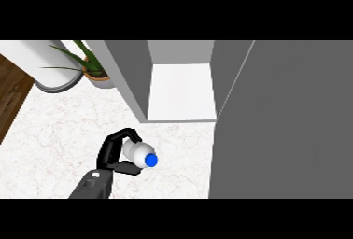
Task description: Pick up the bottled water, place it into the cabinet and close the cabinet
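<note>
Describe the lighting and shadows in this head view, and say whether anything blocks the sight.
Head view: light is even and flat, no glare; the cabinet interior floor shows bright white, its side walls darker grey. The open cabinet door fills the right side as a plain grey slab, hiding the counter behind it. The left hand partly covers the bottled water.

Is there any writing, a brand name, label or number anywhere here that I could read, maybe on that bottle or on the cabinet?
No readable text anywhere.
Bottled water, held in the left hand: only a blue cap and pale body show; no label is visible.
Cabinet: plain grey walls and white shelf, no markings.
Potted plant and white cylinder on the counter: no lettering.
</note>
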You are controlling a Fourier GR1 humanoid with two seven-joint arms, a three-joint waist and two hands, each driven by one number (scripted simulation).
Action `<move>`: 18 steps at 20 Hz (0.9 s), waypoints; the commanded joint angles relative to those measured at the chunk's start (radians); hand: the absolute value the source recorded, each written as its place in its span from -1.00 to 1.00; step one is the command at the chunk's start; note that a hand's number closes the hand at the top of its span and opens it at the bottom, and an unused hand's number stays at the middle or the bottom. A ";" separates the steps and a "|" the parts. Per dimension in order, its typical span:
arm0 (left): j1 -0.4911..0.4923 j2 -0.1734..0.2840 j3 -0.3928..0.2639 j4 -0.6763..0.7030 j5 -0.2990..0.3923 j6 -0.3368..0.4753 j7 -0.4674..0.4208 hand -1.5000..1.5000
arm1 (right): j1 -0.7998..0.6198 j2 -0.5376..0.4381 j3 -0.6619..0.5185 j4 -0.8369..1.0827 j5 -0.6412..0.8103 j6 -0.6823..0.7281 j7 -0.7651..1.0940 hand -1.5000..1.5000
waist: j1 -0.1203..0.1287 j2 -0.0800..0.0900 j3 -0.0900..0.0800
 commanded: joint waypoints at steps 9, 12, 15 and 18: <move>-0.035 -0.040 -0.299 -0.252 0.278 0.200 0.293 1.00 | 0.016 -0.065 -0.025 -0.110 -0.022 -0.023 0.026 -1.00 | -0.007 0.006 -0.004; -0.097 -0.041 -0.377 -0.296 0.336 0.269 0.403 1.00 | 0.038 -0.064 0.031 -0.123 0.015 -0.030 0.011 -1.00 | -0.018 0.007 -0.005; -0.144 -0.041 -0.448 -0.346 0.358 0.359 0.468 1.00 | 0.059 -0.069 0.013 -0.116 0.013 -0.043 -0.026 -1.00 | -0.022 0.007 -0.005; -0.204 -0.041 -0.462 -0.327 0.437 0.409 0.523 1.00 | 0.086 -0.127 -0.081 -0.102 -0.073 0.001 -0.081 -1.00 | -0.027 0.009 -0.004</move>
